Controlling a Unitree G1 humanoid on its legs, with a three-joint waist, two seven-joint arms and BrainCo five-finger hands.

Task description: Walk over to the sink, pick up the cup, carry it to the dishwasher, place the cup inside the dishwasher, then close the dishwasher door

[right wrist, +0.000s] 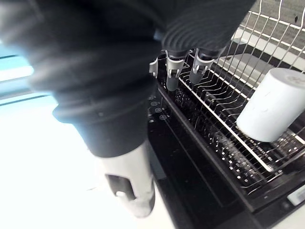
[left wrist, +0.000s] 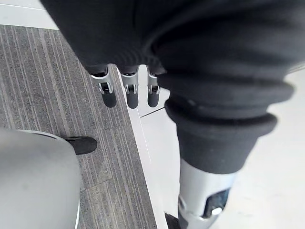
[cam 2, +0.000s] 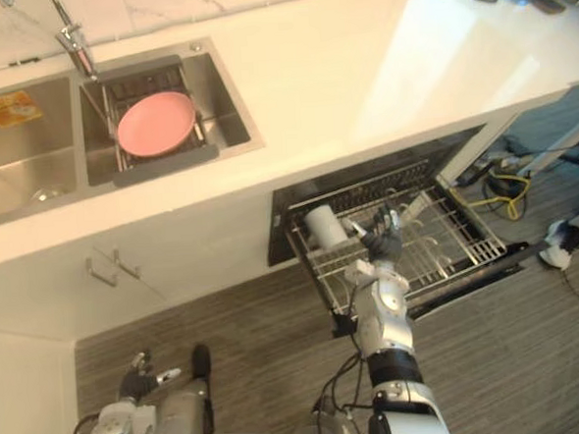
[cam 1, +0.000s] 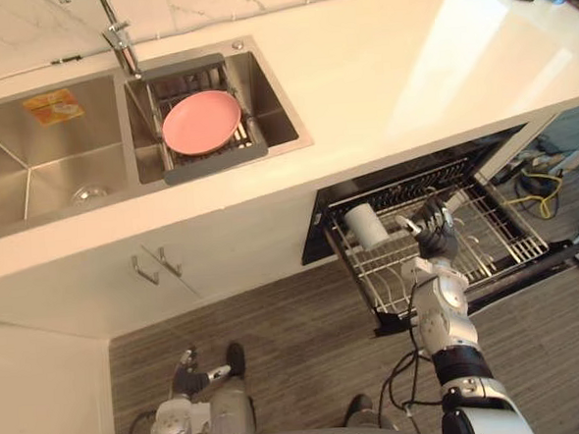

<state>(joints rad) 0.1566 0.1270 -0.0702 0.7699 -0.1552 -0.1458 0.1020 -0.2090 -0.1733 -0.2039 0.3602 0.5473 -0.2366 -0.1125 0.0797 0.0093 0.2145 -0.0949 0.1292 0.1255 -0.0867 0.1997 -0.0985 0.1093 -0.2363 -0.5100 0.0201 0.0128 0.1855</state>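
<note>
A white cup (cam 1: 367, 226) lies on its side at the left end of the pulled-out wire rack (cam 1: 497, 239) of the open dishwasher. In the right wrist view the cup (right wrist: 269, 105) rests on the rack wires, clear of my fingers (right wrist: 172, 78). My right hand (cam 2: 381, 239) hovers over the rack just right of the cup, open, fingers spread, holding nothing. The dishwasher door (cam 1: 544, 272) hangs open below the rack. My left hand (cam 1: 188, 373) hangs low over the floor, open and idle, its fingers (left wrist: 131, 95) relaxed.
A double sink (cam 1: 31, 164) is set in the white counter (cam 1: 388, 63), with a pink plate (cam 1: 201, 122) in a grey drain rack and a faucet (cam 1: 119, 36). Cabinet handles (cam 1: 155, 267) are below. A person's shoe (cam 2: 563, 240) and yellow cable (cam 1: 539, 197) lie right of the dishwasher.
</note>
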